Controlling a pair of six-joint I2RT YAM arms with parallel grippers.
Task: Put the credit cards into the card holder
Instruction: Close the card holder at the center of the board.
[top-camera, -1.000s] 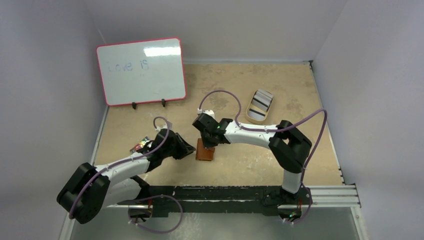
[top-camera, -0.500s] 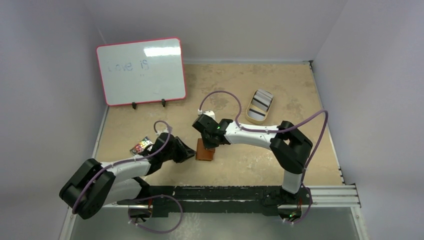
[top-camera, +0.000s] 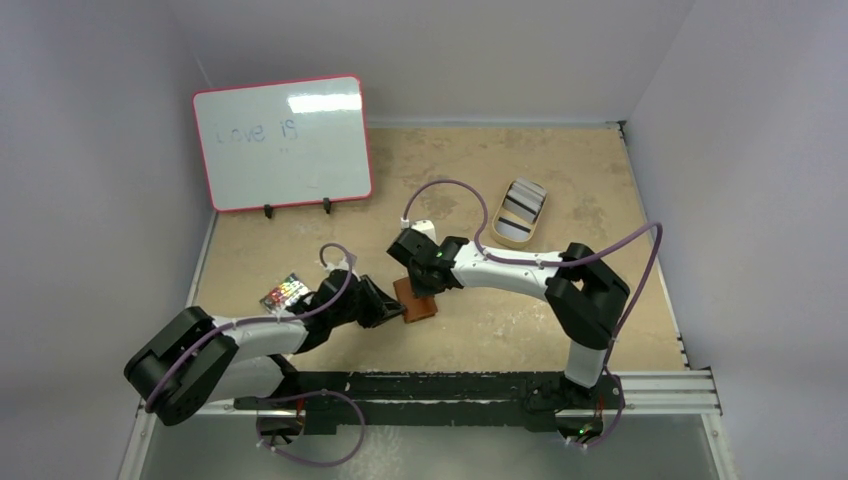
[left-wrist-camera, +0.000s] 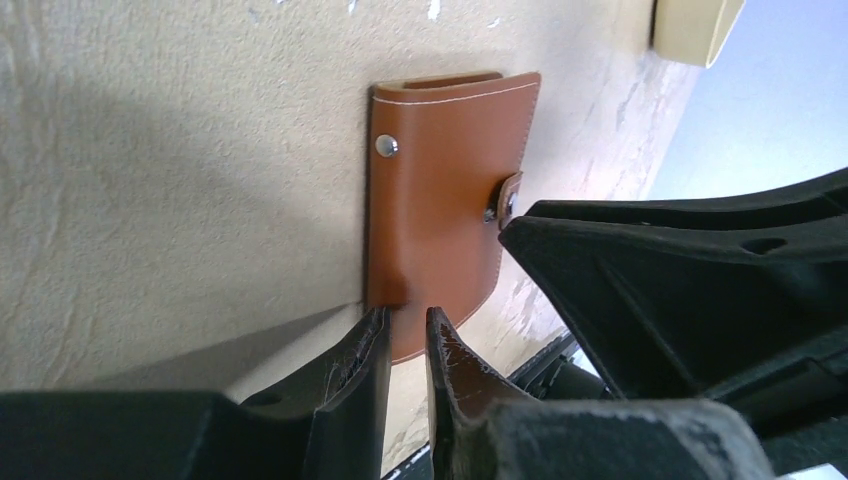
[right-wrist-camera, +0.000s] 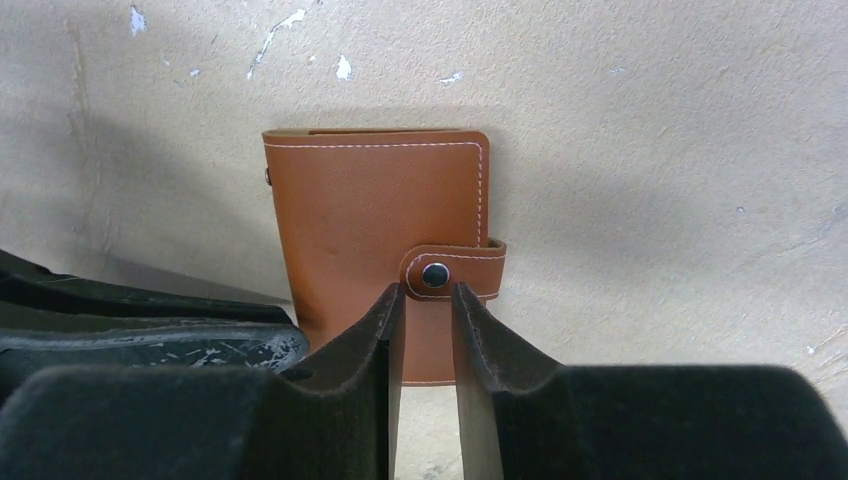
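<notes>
Left wrist: card holder (left-wrist-camera: 440, 200), near edge behind left hand (left-wrist-camera: 405, 345)

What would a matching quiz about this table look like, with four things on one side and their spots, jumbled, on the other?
1 card holder
2 whiteboard
3 oval tin
4 colourful block

A near left side
B far right, credit cards inside
C mid-table, unsnapped
D far left, standing upright

Pairs: 1-C, 2-D, 3-B, 4-A
</notes>
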